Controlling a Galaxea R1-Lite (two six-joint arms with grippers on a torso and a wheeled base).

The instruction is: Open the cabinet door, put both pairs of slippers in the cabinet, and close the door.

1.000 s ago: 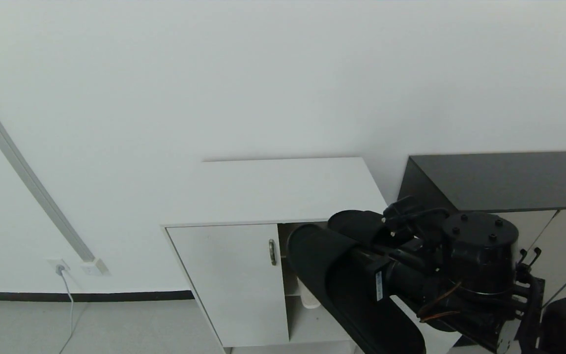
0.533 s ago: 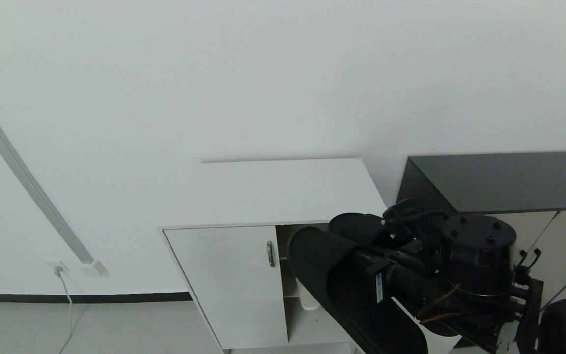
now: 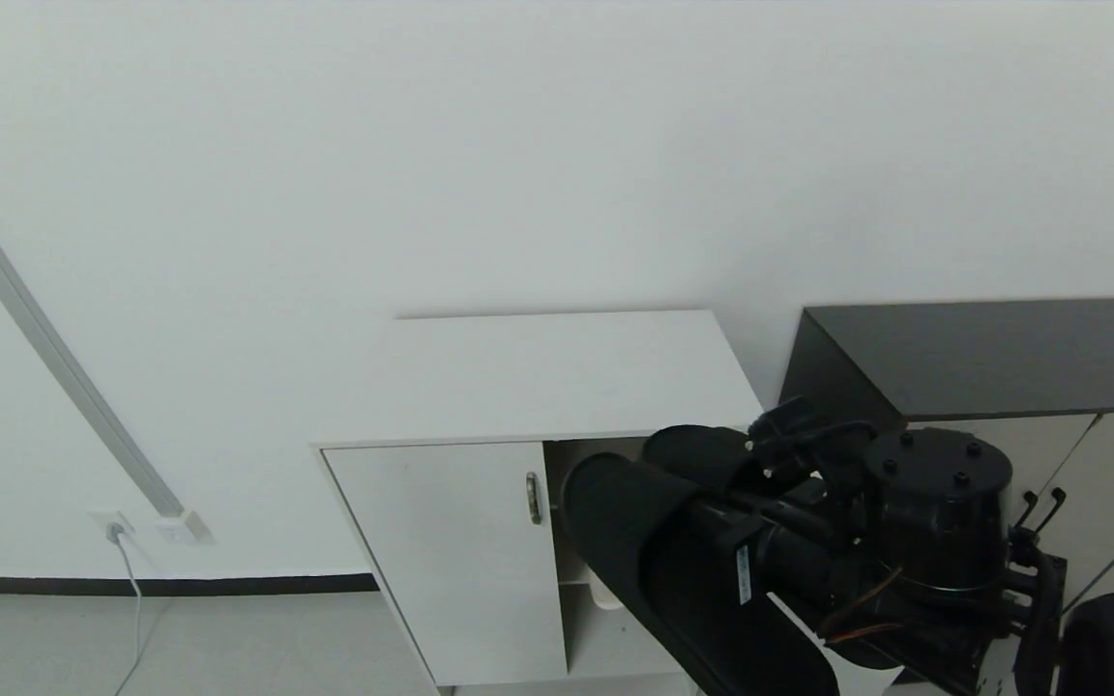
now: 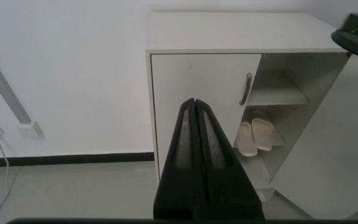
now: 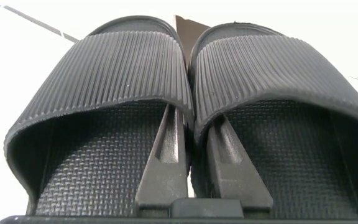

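The white cabinet (image 3: 557, 377) has its left door (image 3: 451, 551) closed, with a metal handle (image 3: 534, 497). Its right door (image 4: 334, 137) is swung open. A pair of white slippers (image 4: 257, 135) lies on a shelf inside. My right gripper (image 5: 191, 115) is shut on a pair of black slippers (image 3: 644, 522), pinching their inner sides together. It holds them just in front of the open right compartment. My left gripper (image 4: 194, 106) is shut and empty, back from the cabinet (image 4: 229, 31) and pointing at the closed door.
A dark-topped cabinet (image 3: 992, 353) stands right beside the white one. A slanted cable duct (image 3: 44, 348) runs down the wall to a socket with a cable (image 3: 117, 530) at the left. Bare floor lies left of the cabinet.
The right arm with the black slippers has stayed almost still. The whole view has shifted a little. Nothing else differs.
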